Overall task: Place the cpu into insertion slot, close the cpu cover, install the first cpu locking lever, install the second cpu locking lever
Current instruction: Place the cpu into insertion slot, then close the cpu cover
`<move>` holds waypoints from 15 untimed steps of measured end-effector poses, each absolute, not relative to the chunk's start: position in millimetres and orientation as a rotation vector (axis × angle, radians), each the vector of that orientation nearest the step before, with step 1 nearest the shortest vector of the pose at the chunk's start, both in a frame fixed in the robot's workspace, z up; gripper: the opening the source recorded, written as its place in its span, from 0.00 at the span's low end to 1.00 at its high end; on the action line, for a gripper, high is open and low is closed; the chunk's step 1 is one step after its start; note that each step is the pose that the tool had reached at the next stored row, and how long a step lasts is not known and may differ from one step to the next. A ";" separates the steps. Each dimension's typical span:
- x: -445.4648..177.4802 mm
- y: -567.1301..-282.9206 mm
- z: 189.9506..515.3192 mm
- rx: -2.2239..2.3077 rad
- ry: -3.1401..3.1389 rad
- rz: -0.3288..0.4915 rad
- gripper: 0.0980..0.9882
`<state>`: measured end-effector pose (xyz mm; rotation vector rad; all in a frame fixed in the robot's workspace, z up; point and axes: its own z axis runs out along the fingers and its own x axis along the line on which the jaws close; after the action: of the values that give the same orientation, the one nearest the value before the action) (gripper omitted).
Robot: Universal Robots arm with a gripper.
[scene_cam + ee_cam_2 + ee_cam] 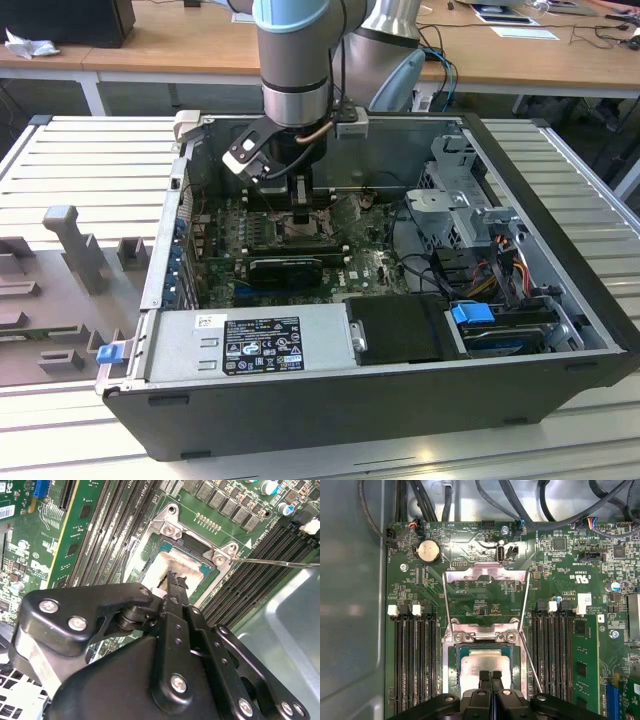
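Note:
The cpu (482, 662), a square chip with a silver top, lies in the insertion slot (448, 666) on the green motherboard. In the second wrist view the cpu (172, 564) sits inside the slot's metal rim (167, 526). My gripper (490, 678) is shut, its two black fingertips pressed together with nothing between them, right over the chip's near edge. The cpu cover (470, 574), a silver frame with a square window, stands swung open behind the slot. A thin locking lever (531, 666) angles up beside the slot, and the lever (280, 563) juts out sideways. The exterior view has the gripper (303, 207) low inside the case.
Black memory slots (415, 660) flank the socket on both sides. Cables (530, 510) loop over the board's far edge. The case holds a power supply (250, 345), a black expansion card (285, 268) and a drive cage (460, 200); its walls (165, 230) close in the workspace.

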<state>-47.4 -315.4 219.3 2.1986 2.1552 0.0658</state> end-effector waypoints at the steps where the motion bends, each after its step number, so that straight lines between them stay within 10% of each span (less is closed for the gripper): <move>1: -47.4 -315.4 220.2 2.199 2.155 0.066 0.01; 15: -35.8 -317.7 227.9 2.203 2.159 0.059 0.01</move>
<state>-35.8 -317.7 227.9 2.2034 2.1592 0.0592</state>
